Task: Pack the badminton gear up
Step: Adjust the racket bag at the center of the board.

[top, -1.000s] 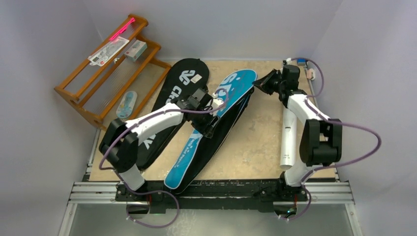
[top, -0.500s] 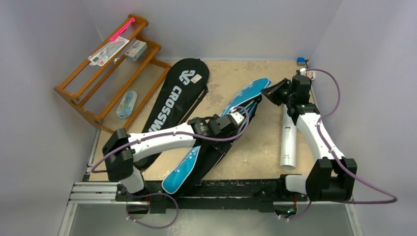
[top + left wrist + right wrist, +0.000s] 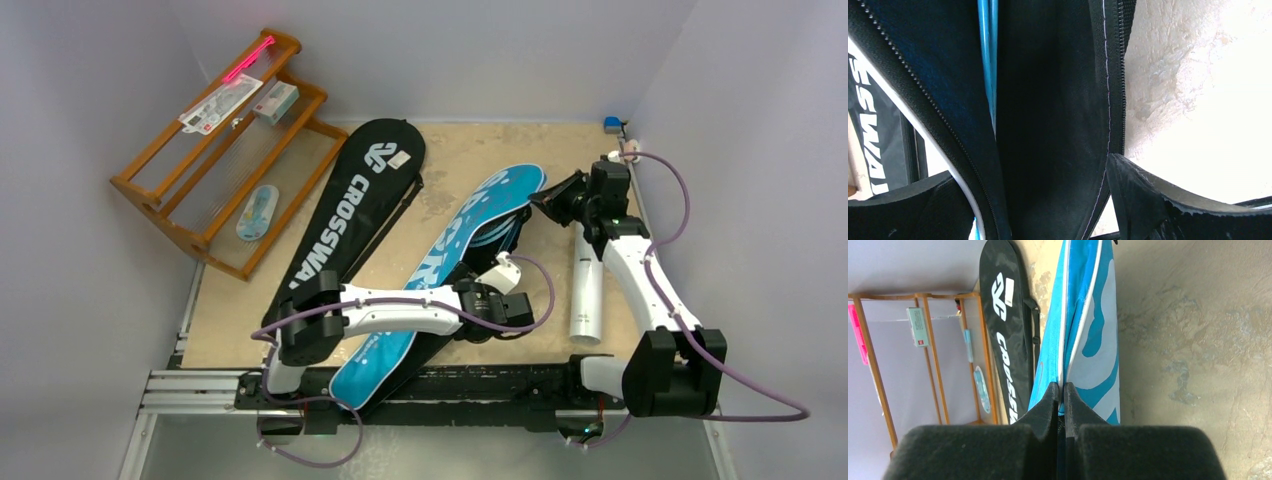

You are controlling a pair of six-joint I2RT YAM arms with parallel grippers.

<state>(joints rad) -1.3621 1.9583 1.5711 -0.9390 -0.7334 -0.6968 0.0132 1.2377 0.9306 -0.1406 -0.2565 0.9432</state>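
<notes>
The blue "SPORT" cover (image 3: 455,245) lies diagonally across the table, its black inside partly open. My right gripper (image 3: 541,199) is shut on the rim of its wide far end (image 3: 1083,340). My left gripper (image 3: 514,312) is open low over the cover's right edge. In the left wrist view its fingers (image 3: 1158,200) straddle the black lining and zip (image 3: 1058,125). A light-blue racket shaft (image 3: 988,55) shows inside. The black "CROSSWAY" cover (image 3: 350,205) lies to the left. The white tube (image 3: 587,290) lies at the right. No shuttlecocks are in view.
A wooden rack (image 3: 215,150) with small packaged items and a pink stick (image 3: 248,58) stands at the back left, and also shows in the right wrist view (image 3: 930,345). White walls close in on both sides. The metal rail (image 3: 430,390) runs along the near edge.
My left arm has swung from the cover's middle to its near right edge. The cover's blue top tipped up on edge, then settled back. The right gripper kept its hold.
</notes>
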